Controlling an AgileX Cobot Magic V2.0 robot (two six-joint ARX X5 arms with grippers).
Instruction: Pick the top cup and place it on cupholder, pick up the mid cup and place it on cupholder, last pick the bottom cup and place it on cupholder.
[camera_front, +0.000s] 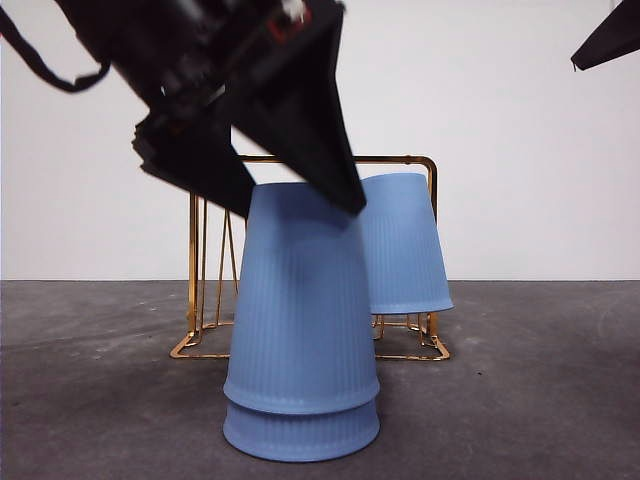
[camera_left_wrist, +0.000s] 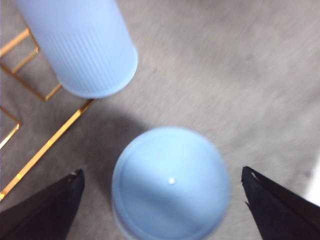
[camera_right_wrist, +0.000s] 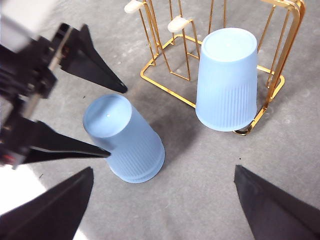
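Left pincer (camera_front: 290, 195) straddles stacked cups (camera_front: 301, 330) — spread wide.

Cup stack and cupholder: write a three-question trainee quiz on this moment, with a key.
1. True or false: one blue cup already sits upside down on the cupholder.
2. Multiple choice: how many cups remain in the stack on the table? A) one B) two C) three
3. Short answer: which gripper is at the stack, and how do its jaws stand?

Key:
1. True.
2. B: the front view shows two rims, one nested over the other.
3. The left gripper; its jaws are open, one on each side of the stack's top, not touching it. The right gripper waits, open, back from the stack.
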